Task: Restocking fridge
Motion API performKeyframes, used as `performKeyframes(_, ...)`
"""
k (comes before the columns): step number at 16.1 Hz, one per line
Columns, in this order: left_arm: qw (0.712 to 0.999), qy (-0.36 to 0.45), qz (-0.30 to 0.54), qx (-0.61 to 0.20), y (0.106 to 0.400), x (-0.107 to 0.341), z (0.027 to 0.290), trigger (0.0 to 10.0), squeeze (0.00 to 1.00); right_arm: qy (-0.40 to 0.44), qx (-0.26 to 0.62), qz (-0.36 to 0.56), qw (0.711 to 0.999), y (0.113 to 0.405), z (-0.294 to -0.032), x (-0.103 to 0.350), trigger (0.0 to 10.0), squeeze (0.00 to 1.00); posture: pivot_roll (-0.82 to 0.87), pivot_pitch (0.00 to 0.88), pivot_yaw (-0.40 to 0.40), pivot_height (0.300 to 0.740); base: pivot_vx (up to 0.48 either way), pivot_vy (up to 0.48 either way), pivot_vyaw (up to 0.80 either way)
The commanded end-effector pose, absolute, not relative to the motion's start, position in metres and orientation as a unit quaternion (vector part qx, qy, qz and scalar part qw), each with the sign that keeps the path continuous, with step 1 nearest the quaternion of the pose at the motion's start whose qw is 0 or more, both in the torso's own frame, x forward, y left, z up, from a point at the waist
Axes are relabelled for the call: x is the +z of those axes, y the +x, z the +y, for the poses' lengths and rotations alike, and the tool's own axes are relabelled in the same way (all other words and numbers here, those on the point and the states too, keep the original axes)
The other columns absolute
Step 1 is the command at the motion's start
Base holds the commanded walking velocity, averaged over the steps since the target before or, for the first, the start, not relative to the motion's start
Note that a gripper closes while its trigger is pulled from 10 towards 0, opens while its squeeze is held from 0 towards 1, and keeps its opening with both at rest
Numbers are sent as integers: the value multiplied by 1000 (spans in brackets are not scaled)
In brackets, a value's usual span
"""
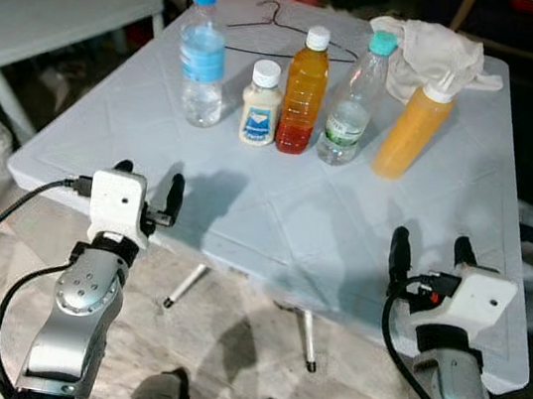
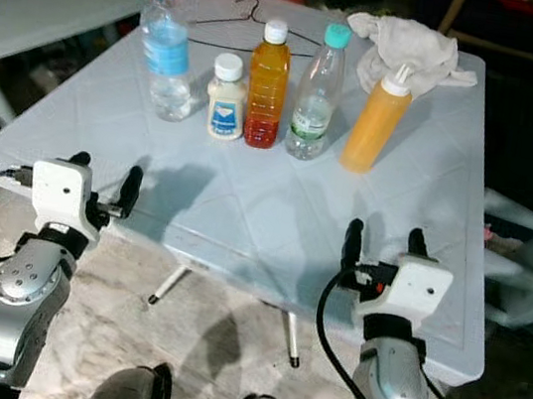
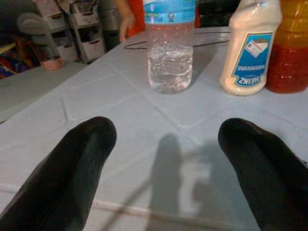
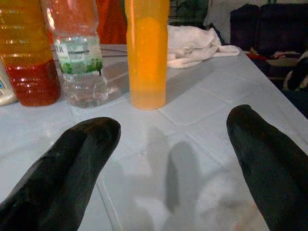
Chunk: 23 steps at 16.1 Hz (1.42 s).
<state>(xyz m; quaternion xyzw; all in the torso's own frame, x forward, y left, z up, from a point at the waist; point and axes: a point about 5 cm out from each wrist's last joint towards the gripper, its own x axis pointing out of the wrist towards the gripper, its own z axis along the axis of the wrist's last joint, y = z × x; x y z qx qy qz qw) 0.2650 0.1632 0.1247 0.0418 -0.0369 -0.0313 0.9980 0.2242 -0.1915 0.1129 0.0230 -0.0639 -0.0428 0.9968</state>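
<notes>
both arms are hovering at the counter point(image 1: 273, 221) edge, the pick-up not yet begun. the left pincer point(image 1: 148, 187) is gaping wide and empty, water bottle point(image 1: 205, 55) and mayonnaise jar point(image 1: 261, 103) well ahead of it. the right pincer point(image 1: 431, 252), equally wide and empty, is facing the orange squeeze bottle point(image 1: 412, 129). next, i judge, comes reaching forward to straddle one.

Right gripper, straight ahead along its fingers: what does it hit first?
Most likely the orange squeeze bottle, centred between the open right gripper fingers. Bare table lies before it; the green-label bottle sits off-line.
</notes>
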Motion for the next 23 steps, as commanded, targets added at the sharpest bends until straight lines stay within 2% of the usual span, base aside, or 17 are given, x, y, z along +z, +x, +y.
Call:
performKeyframes(1,998,38,-35,-48,263,125,159,10000,0,23,-54,-67,996,221,-194,115,10000,0,-27,105,22,740,0,0,0)
performKeyframes(3,997,25,-25,-62,261,122,156,10000,0,27,-46,-63,997,218,-189,118,10000,0,-42,87,15,740,0,0,-228)
performKeyframes(7,996,24,-36,-78,269,128,155,10000,0,28,-41,-71,996,227,-187,121,10000,0,-40,126,18,740,0,0,-575)
performKeyframes(10,995,24,-34,-88,267,126,153,10000,0,25,-41,-62,997,228,-188,115,10000,0,-32,117,27,740,0,0,-544)
performKeyframes(14,994,25,-33,-100,268,127,152,10000,0,29,-32,-72,996,235,-179,119,10000,0,-32,118,31,740,0,0,0)
performKeyframes(23,994,11,-26,-110,262,123,148,10000,0,20,-25,-67,997,236,-179,119,10000,0,-50,141,16,740,283,0,0)
